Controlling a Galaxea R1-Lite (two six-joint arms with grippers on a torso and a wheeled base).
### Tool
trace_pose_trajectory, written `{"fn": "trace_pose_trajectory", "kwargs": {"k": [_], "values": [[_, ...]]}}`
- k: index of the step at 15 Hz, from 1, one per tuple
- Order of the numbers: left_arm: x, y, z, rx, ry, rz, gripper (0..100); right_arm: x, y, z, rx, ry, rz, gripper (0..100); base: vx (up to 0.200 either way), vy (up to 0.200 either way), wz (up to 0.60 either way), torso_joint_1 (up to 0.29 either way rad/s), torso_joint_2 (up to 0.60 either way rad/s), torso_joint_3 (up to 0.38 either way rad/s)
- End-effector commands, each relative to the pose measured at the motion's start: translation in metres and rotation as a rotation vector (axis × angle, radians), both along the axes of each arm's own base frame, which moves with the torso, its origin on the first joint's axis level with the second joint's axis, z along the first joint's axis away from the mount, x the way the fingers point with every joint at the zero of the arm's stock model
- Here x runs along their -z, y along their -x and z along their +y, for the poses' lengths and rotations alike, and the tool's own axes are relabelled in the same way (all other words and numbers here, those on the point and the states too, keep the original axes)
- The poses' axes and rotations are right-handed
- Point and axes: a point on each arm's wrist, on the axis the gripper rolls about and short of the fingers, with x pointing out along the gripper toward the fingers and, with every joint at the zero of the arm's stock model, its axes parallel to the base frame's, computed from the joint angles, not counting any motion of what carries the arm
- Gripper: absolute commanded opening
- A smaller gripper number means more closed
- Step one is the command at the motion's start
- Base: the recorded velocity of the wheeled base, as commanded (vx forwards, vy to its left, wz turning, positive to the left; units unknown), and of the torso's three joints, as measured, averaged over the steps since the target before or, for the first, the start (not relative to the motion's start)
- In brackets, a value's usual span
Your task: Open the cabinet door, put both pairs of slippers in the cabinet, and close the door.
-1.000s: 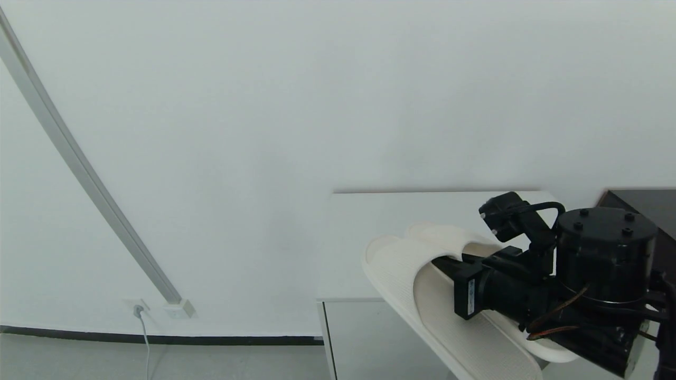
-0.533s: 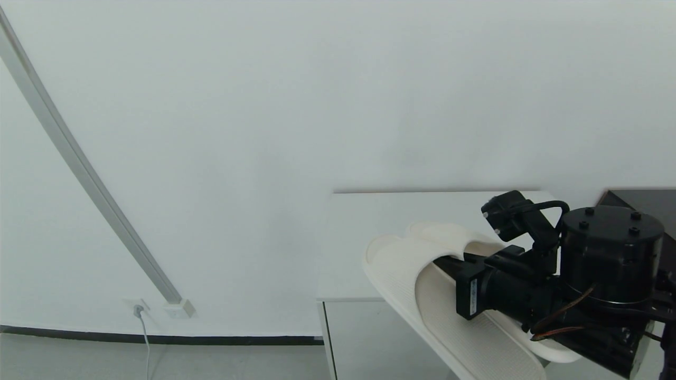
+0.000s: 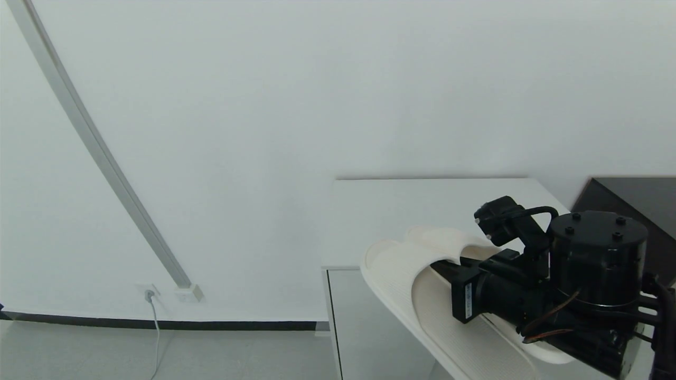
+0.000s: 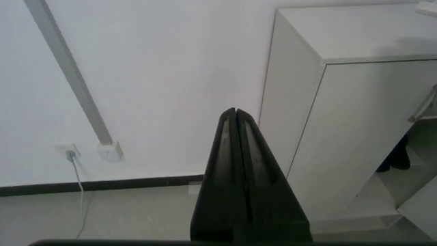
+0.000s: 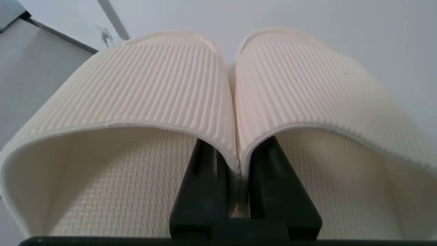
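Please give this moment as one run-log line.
right gripper: shut on slippers | left gripper: shut, empty | cabinet: behind held slippers

A pair of cream ribbed slippers (side by side, inner strap edges pinched together) hangs tilted in the right claw, before the white cabinet by the wall.

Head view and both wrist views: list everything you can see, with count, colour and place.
slippers: one pair, cream, ribbed, side by side, held up in front of the cabinet
cabinet: one, white, against the wall
dark unit: one, black, beside the cabinet on the robot's right
rail: one, grey, slanting down the wall
socket: one, white, low on the wall
cable: one, white, from the socket to the floor
right pincer: black, shut on the slippers' adjoining straps
left pincer: black, shut, empty
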Motion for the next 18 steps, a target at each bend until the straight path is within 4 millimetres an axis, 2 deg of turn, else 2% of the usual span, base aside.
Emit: {"fn": "trace_pose_trajectory", "kwargs": {"k": [1,4,16,18], "values": [[0.0,0.0,0.0,0.0,-0.001,0.0,0,0.0033,-0.001,0.0015,-0.001,0.009,0.008,0,-0.2,0.0,0.0,0.007,0.0,0.002],[0.0,0.0,0.0,-0.002,0.001,0.0,0,0.0041,-0.0011,0.0015,-0.001,0.011,0.01,0,-0.2,0.0,0.0,0.001,0.0,0.004],[0.0,0.0,0.0,-0.002,0.005,0.0,0,0.0113,0.0006,0.0044,-0.012,0.032,0.028,0,0.0,0.0,0.0,0.0,0.0,0.0],[0.0,0.0,0.0,-0.002,0.005,0.0,0,0.0117,0.0011,0.0039,-0.012,0.034,0.029,0,0.0,-0.2,0.0,0.002,0.0,0.002]]}}
